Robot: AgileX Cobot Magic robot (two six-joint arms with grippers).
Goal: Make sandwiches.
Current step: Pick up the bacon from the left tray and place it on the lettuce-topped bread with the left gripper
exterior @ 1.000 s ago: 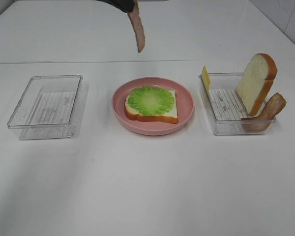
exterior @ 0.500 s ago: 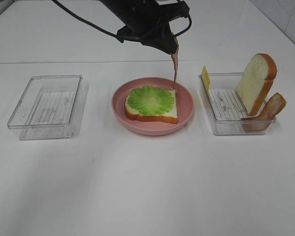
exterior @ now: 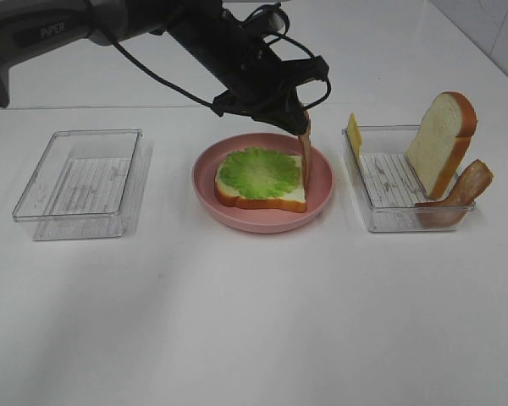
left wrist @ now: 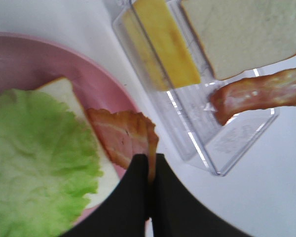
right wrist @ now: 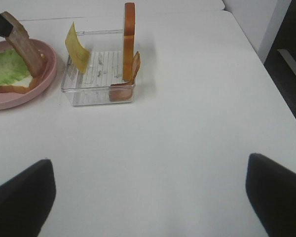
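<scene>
A bread slice (exterior: 281, 196) topped with a green lettuce leaf (exterior: 259, 172) lies on the pink plate (exterior: 322, 182). My left gripper (exterior: 300, 121) is shut on a bacon strip (exterior: 306, 154) that hangs down, its lower end touching the right edge of the slice; the left wrist view shows the strip (left wrist: 126, 136) over the bread corner, pinched in the gripper (left wrist: 150, 170). In the right tray (exterior: 381, 216) stand a second bread slice (exterior: 440, 139), a yellow cheese square (exterior: 354, 134) and another bacon strip (exterior: 461, 193). My right gripper (right wrist: 148, 192) is open, well away from the tray (right wrist: 98, 91).
An empty clear tray (exterior: 80, 182) stands at the left. The left arm (exterior: 152, 25) reaches in from the upper left across the back of the table. The table edge (right wrist: 246, 44) drops off beyond the right tray in the right wrist view.
My left gripper has come down and to the right with the bacon strip, from high above the table's back to the right edge of the bread on the plate.
</scene>
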